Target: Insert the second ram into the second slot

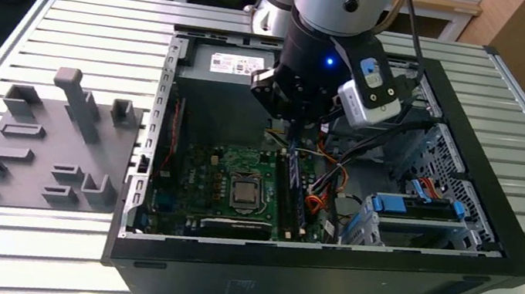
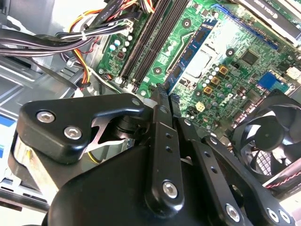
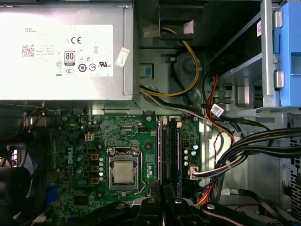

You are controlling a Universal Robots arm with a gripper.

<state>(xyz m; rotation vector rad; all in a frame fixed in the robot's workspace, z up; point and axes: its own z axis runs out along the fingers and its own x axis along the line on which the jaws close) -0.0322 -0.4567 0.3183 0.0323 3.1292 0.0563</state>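
Bright even light, glare on the slatted table (image 1: 84, 19), shadow inside the case (image 1: 325, 285)

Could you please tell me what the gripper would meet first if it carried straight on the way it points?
Below the gripper, most likely the memory slots on the motherboard, though depth is unclear.

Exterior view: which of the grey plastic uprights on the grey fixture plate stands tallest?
The narrow grey post near the far edge of the grey fixture plate; the other uprights are short blocks well below its top.
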